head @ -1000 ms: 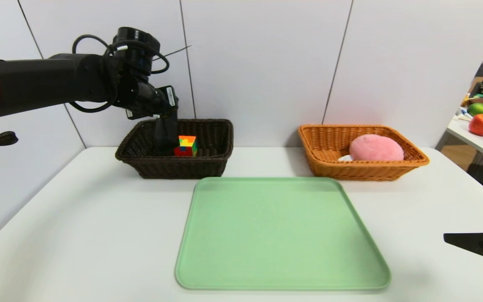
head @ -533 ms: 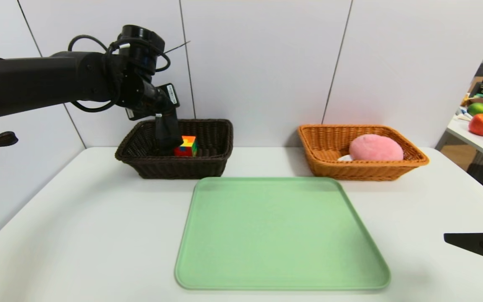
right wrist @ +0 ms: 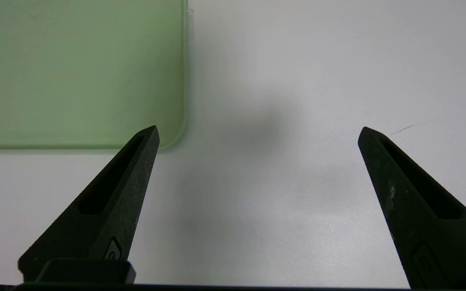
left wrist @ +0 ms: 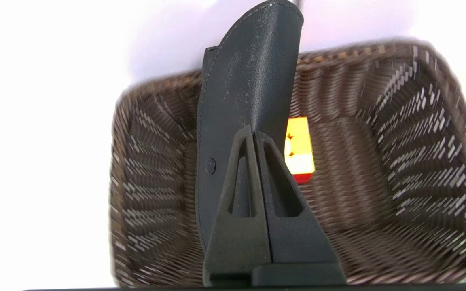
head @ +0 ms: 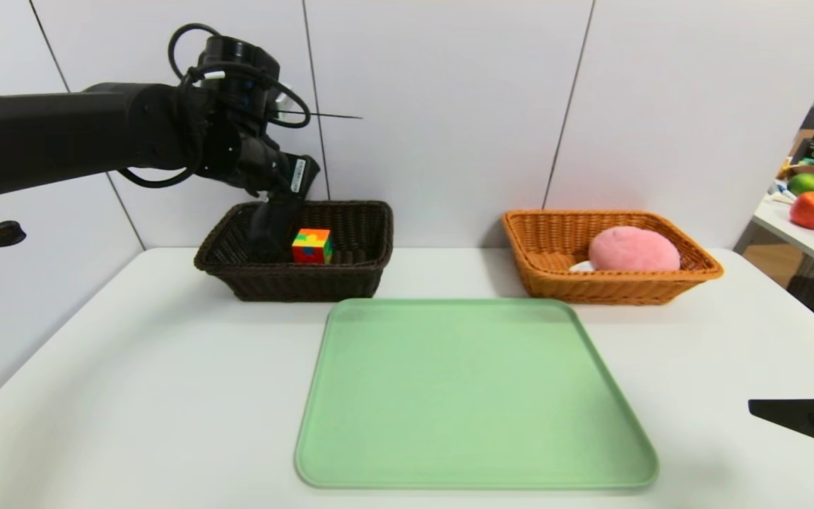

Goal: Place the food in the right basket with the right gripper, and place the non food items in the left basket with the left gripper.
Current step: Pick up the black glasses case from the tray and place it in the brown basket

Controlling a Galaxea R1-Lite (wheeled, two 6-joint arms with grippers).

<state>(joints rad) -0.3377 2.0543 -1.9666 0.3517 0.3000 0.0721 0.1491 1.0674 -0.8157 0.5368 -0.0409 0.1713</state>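
A black leather-like case with a stitched edge and a round stud [left wrist: 243, 93] is held over the dark brown woven basket [head: 301, 283] by the left pincer [left wrist: 253, 130], whose fingers are clenched on it. Within that basket, a multicoloured puzzle cube [head: 313, 247] is seen just beside the case. In the orange-brown wicker basket [head: 612, 288], a rounded pink plush item [head: 634, 249] is seated, with something white [head: 581, 266] partly hidden beside it. Between and in front of the baskets, a flat light-green tray [head: 478, 396] is set on the white counter [head: 167, 367]. The right pincer [right wrist: 258, 135] is parked over the counter near the tray's corner, released, with its fingers spread wide.
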